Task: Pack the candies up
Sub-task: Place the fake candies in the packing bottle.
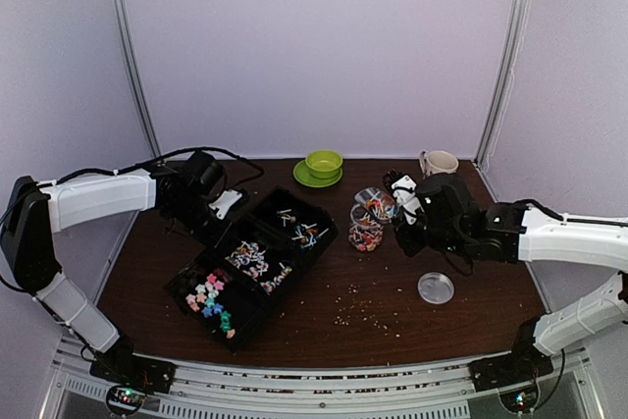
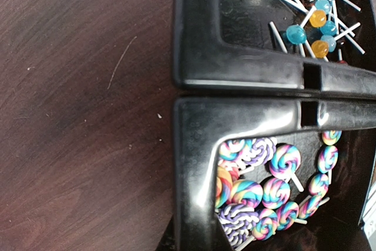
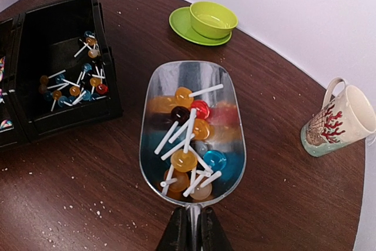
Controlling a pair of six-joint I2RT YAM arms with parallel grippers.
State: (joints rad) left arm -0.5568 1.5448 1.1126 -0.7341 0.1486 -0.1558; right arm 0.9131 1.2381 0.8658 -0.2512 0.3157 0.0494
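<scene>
Only your right wrist view shows the right claw [image 3: 191, 228] clenched on the scoop [image 3: 191, 86] handle, with lollipop candies [image 3: 187, 145] heaped inside and the black tray [image 3: 64, 119] at ten o'clock on the tabletop [image 3: 294, 198]. The left claw [image 1: 224, 205] is nearly closed, gripping the tray's rim.

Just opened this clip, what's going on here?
The right gripper is clamped on the handle of a shiny metal scoop, which is loaded with round ball lollipops on white sticks and held above the dark wooden table, beside the black compartment tray. That tray holds loose ball lollipops in one compartment and rainbow swirl lollipops in the next. The left gripper sits at the tray's far-left side; it is gripping the tray's rim.
</scene>
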